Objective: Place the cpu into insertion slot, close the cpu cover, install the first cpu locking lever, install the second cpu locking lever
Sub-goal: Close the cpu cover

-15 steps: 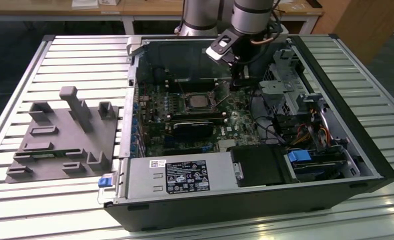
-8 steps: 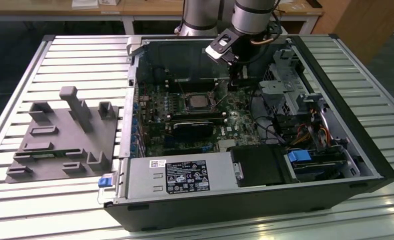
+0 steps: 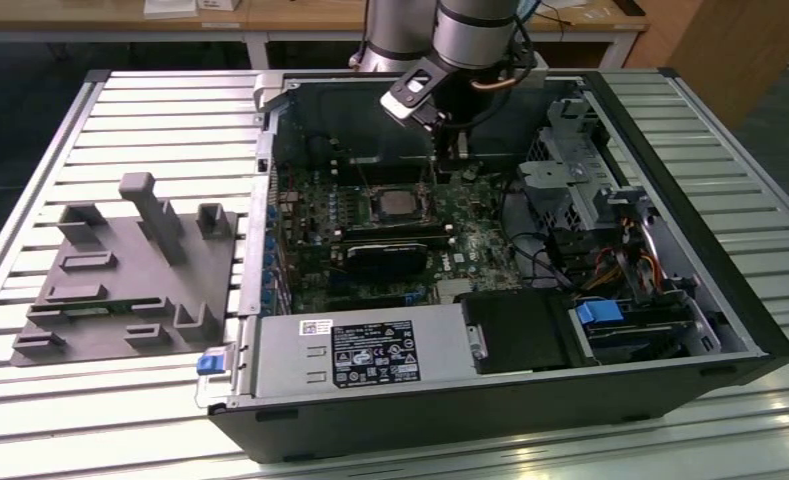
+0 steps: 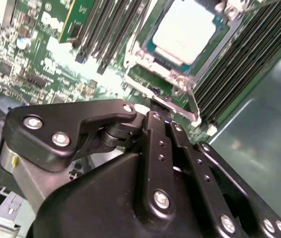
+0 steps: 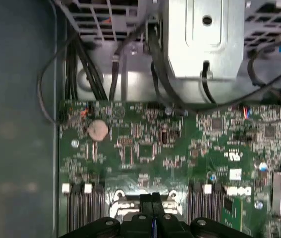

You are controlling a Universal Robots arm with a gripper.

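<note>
Pinching shut with nothing seen between its fingers, the claw [image 4: 161, 108] sits tip-down at a bright metal lever end [image 4: 192, 106] just beside the socket corner. Contact is probable, not certain. The cpu [image 4: 184, 30] lies flat in the insertion slot [image 4: 150, 45], and the cpu cover [image 4: 147, 69] looks down around it. Green motherboard [image 5: 145, 148] all round, in an open case on the slatted counter [image 3: 167, 100]. Judged step: first locking lever. It likely calls for a steady push down under its hook, clear of the memory slots [image 4: 110, 34].
</note>
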